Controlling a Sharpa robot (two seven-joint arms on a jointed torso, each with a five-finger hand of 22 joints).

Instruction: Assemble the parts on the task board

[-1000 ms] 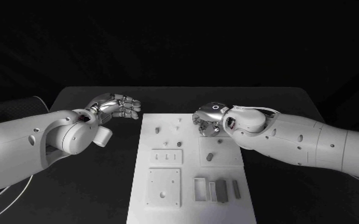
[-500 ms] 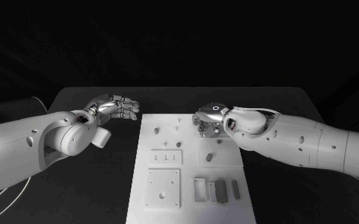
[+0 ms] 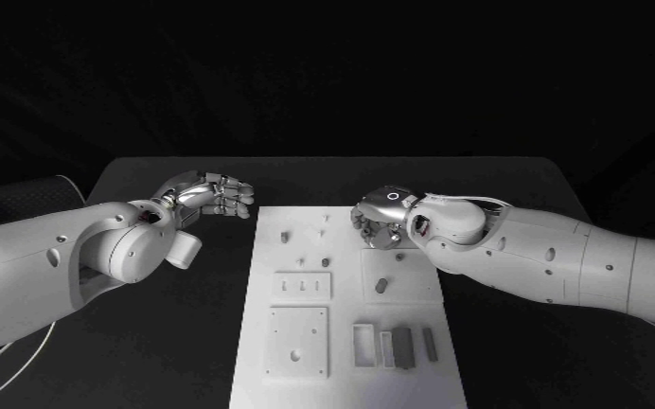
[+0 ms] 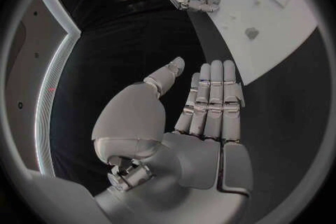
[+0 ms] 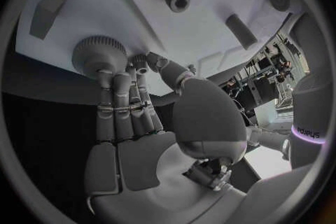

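Head view, right hand: the right hand is over the far right part of the board, fingers bent down, likely to work a part there.
Head view, left hand: the left hand hovers beside the board's far left corner, off the plate, holding nothing, seemingly kept clear.
Left wrist view: fingers straight and together, thumb apart, palm bare; the board lies beyond the fingertips.
Right wrist view: fingertips touch a ribbed round knob on the board just ahead, apparently to turn or seat it; whether it is gripped, I cannot tell.
Other parts: 3 pegs stand further out.
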